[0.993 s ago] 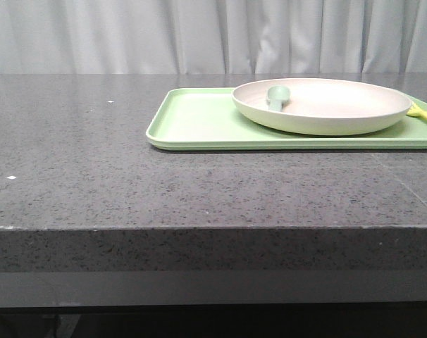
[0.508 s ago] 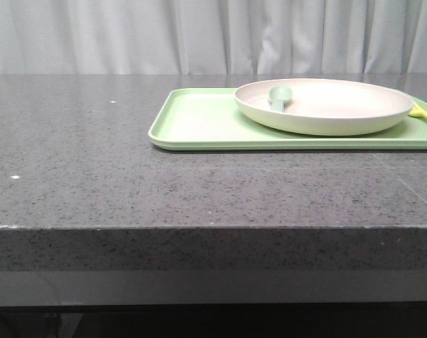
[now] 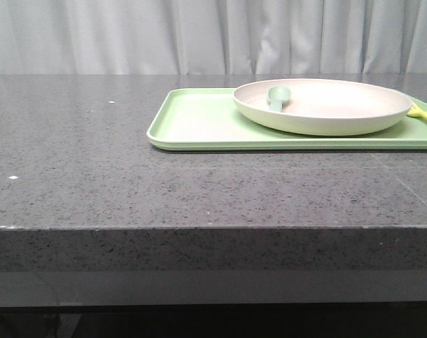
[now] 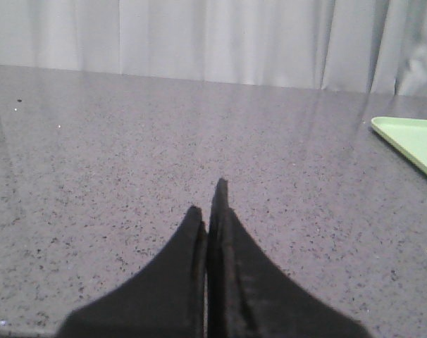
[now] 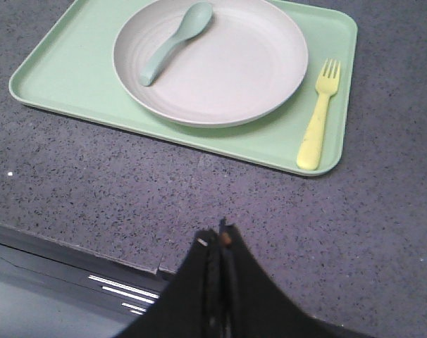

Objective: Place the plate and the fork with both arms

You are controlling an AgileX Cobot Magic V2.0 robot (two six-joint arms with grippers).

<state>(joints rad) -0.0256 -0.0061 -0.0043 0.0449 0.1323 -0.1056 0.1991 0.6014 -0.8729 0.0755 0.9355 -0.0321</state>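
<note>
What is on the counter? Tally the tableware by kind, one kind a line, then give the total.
Tray: 1, light green, flat on the counter
Plate: 1, cream, on the tray
Spoon: 1, grey-green, lying in the plate
Fork: 1, yellow, on the tray beside the plate
Total: 4

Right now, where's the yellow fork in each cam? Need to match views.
Front view: fork only partly shows, far right edge, behind the plate on the green tray.
Left wrist view: not in it; only a tray corner shows.
Right wrist view: whole fork, on the tray's bare strip beside the plate.
Shared landmark: the green tray, in all three views.
</note>
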